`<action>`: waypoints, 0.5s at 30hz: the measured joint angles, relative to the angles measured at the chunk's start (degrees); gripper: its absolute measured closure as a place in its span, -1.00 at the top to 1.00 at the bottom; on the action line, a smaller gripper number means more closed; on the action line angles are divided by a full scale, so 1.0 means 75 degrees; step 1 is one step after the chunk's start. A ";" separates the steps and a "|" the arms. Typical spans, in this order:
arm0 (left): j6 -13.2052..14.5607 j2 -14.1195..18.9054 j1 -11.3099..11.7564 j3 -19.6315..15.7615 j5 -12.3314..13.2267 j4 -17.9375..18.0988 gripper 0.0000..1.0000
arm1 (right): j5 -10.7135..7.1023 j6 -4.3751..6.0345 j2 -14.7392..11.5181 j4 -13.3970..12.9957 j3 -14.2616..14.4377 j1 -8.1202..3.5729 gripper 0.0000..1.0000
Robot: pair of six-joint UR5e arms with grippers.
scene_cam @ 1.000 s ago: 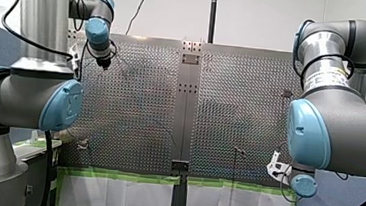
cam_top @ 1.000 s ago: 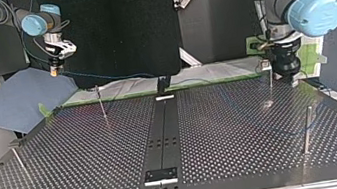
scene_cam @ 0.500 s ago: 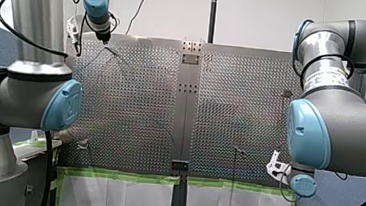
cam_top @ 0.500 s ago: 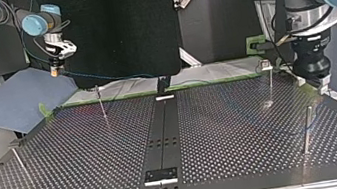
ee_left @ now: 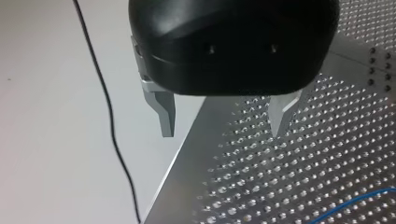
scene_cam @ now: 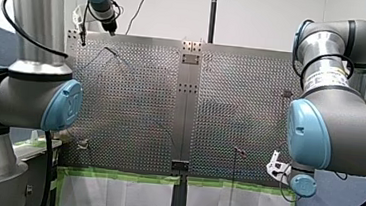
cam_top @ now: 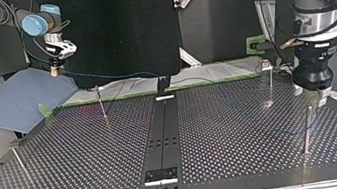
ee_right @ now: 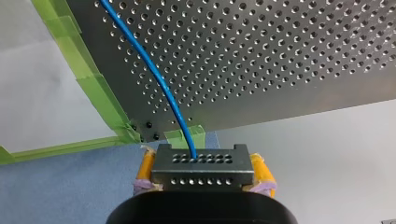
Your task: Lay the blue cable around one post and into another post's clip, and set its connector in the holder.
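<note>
While my right claw (ee_right: pixel 203 163) clamps the connector (ee_right: pixel 201 175), its blue cable (ee_right: pixel 154 74) running ahead over the desk (ee_right: pixel 289 51), my left claw (ee_left: pixel 221 132) is spread wide, empty.

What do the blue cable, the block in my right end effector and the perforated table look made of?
Thin blue cable: smooth, slightly glossy jacket, probably plastic; it bends in a soft curve.
Dark grey rectangular connector block in my right end effector: matt, crisp edges, rows of small holes; metal or hard plastic, unclear.
Silver perforated table: bare sheet metal, satin sheen.
</note>
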 joint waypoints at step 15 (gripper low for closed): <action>0.0097 -0.0275 0.0114 0.0677 0.0047 -0.0582 1.00 | -0.0001 0.0000 0.0000 -0.0006 0.0000 0.0015 -1.00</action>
